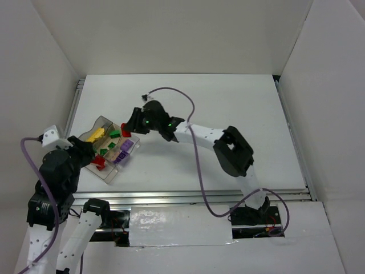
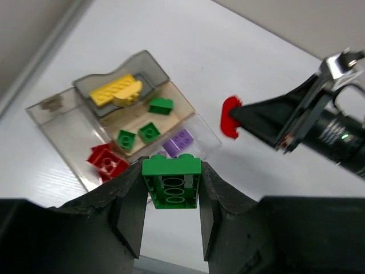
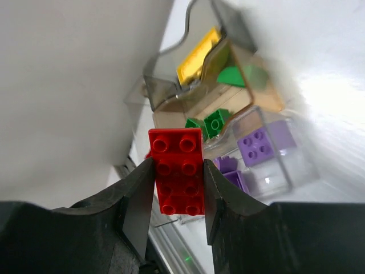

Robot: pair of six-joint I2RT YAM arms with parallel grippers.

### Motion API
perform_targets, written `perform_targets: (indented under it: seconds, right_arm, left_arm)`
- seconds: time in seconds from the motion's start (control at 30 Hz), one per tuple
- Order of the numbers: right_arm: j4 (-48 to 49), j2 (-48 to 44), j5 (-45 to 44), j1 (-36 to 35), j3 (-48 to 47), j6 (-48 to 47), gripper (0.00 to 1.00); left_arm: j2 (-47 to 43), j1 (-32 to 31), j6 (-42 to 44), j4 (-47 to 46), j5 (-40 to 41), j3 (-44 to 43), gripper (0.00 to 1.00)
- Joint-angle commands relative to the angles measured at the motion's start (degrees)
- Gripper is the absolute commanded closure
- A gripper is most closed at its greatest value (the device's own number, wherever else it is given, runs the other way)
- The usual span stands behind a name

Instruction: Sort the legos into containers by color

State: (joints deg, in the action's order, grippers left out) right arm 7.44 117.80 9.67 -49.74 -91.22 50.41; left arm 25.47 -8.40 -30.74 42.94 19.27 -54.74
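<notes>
two tools of mine were both full. my left tool (image 2: 171, 191) gripped a green lego (image 2: 171, 181) above the near edge of the tray (image 2: 54, 108), and my right tool (image 3: 178, 171) pinched a red lego (image 3: 177, 191) just beside the tray. the tray sat at the left of a matte white table (image 1: 228, 114), boxed in by plain white walls (image 1: 171, 34). yellow, green, purple and red legos (image 2: 149, 131) lay in its compartments.
</notes>
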Motion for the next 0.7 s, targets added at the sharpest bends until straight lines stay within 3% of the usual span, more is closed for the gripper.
perform_targets:
  seconds: [0.0,0.1,0.3,0.53,0.57,0.67]
  right_arm:
    - [-5.16,6.71,3.24,-6.15,-12.2,-4.08,1.0]
    - [-4.98,10.42,4.39,-8.53,-15.21,-5.93,1.0]
    - [-7.0,14.29,4.48,-12.49,-19.34,-9.1,1.0]
    - [-13.14,20.27,4.92,-14.34,-27.25,-10.95,0.88]
    - [-13.59,21.06,5.01,-14.34,-27.95,-11.12,0.86]
    - [-13.51,20.9,5.09,-14.42,-27.96,-11.57,0.65]
  left_arm:
    - [-2.53,-0.03,-0.9,2.41,13.42,-5.62,1.0]
    - [-2.27,-0.03,0.24,3.64,15.54,-9.14,1.0]
    - [-1.56,-0.03,3.14,3.39,11.95,-11.36,1.0]
    - [-2.27,-0.03,3.14,1.54,7.55,-10.21,1.0]
    - [-2.18,-0.03,3.14,1.45,7.28,-10.12,1.0]
    - [-2.27,-0.03,3.41,1.27,6.92,-9.77,1.0]
